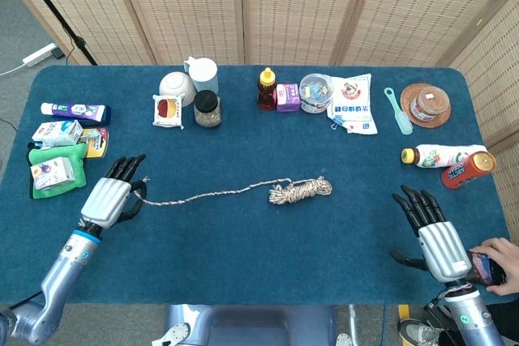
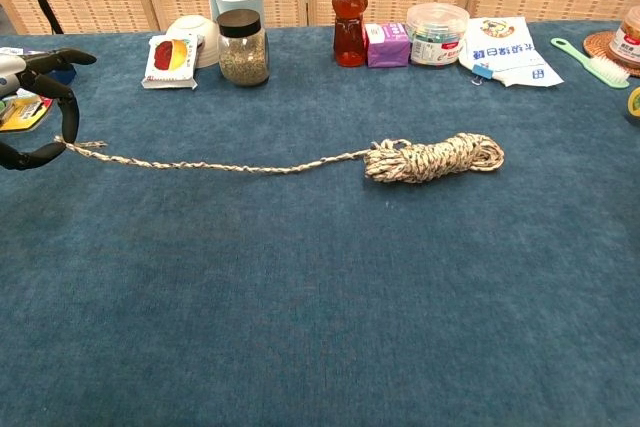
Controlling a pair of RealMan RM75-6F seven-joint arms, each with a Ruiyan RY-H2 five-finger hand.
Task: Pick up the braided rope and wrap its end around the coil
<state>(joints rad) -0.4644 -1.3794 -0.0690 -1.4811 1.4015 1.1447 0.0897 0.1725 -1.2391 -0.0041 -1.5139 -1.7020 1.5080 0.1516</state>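
The braided rope's coil lies near the middle of the blue table. Its loose end stretches almost straight to the left. My left hand pinches the frayed tip between thumb and a finger at the table's left side, just above the cloth. My right hand rests open near the front right edge, far from the rope, and is outside the chest view.
Along the back stand a bowl, cup, jar, honey bottle, tub and packets. Cartons lie at far left, bottles at right. A person's hand holds something beside my right hand.
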